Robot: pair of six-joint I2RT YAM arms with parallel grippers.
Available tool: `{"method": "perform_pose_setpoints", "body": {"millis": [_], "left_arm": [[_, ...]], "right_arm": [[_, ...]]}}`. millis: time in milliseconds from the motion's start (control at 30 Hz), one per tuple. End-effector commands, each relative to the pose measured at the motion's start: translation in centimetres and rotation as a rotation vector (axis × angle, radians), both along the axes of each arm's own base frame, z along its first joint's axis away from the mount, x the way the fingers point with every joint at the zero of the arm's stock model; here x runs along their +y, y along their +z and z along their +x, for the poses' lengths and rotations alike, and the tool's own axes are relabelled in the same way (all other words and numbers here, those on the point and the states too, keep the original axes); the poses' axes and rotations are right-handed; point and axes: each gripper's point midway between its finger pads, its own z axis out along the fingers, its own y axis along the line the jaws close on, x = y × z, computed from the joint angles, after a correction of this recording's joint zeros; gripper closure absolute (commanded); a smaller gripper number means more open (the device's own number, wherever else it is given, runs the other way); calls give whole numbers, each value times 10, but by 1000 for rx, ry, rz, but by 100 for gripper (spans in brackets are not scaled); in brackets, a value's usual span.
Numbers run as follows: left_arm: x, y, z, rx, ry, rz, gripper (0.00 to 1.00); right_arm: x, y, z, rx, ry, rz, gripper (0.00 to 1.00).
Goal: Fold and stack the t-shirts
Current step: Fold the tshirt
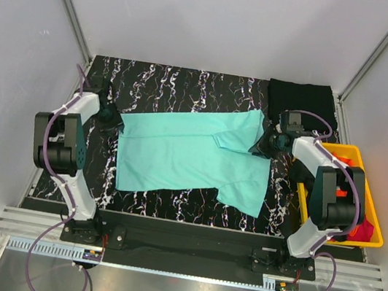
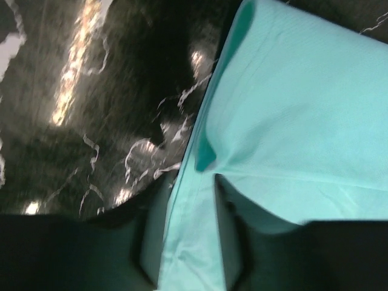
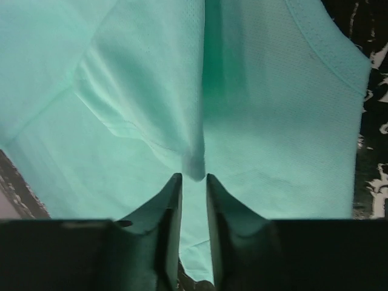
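- Finds the left jaws spread, low at the left edge of the light teal t-shirt (image 1: 184,159), with a strip of hem lying loose in the gap and not squeezed.
- Finds the right jaws only slightly parted at the near corner of the shirt's folded-over flap, with a raised crease of cloth ending right at their tips. Looks too wide a gap to pinch such thin cloth, so reads as no grip.
- Places the teal shirt flat across the middle of the black marbled surface (image 1: 181,88), with its right part doubled back over itself in a slanting flap. Suggests one fold laid and more to make.
- Accounts for the arms at opposite sides of the shirt: probably for handling both corners together and keeping a fold line straight.
- Puts the folded black t-shirt (image 1: 299,99) in the far right corner, just beyond the right arm and near the teal corner. Probably serves as the base of the stack, kept out of the folding area.
- Shows magenta cloth (image 1: 363,231) in the yellow plastic bin (image 1: 377,226) at the right edge beside the right arm. Probably means more shirts waiting off the surface.
- Calls next for a fresh hold on the teal edge.
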Motion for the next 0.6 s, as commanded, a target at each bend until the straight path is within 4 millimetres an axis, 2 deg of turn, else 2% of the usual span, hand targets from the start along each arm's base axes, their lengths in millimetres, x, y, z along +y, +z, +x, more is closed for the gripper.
{"method": "perform_pose_setpoints", "body": {"millis": [0,67,100,133,167,200,233,267,300,333,367,400,433,467,500,533,567], "left_arm": [[10,61,-1,-120,25,56,47],[8,81,0,-175,17,51,45],[6,91,3,-207,17,46,45],[1,100,10,-239,16,17,46],[-4,105,17,-263,6,-8,47],[-9,105,31,-302,-1,-34,48],[-17,107,39,-322,-18,-88,49],[-21,106,46,-330,-22,-116,51],[-26,90,54,-301,-27,-143,53],[-31,92,63,-308,-42,-166,56],[-32,87,67,-300,-46,-169,58],[-35,83,71,-303,-50,-173,58],[-38,70,73,-281,-55,-187,59],[-38,66,75,-278,-51,-187,59],[-38,60,79,-278,-42,-192,59],[-40,51,78,-260,-42,-205,59],[-40,45,78,-247,-37,-208,59]], "right_arm": [[-15,35,3,-80,33,-90,68],[-21,55,12,-144,42,-129,61],[-23,73,30,-201,28,-145,59],[-22,67,43,-195,24,-152,57],[-20,86,68,-250,15,-149,55],[-17,84,81,-253,20,-146,53],[-14,56,94,-200,34,-147,53],[-12,70,113,-229,29,-147,53],[-12,64,123,-220,28,-154,53],[-11,43,131,-182,30,-160,53],[-10,53,146,-208,25,-163,55],[-10,52,153,-207,22,-160,57],[-8,38,158,-184,25,-158,60],[-4,46,167,-207,27,-143,65],[-3,44,172,-203,13,-131,69],[-1,30,175,-177,3,-126,79],[-2,31,183,-187,-9,-125,84]]}}
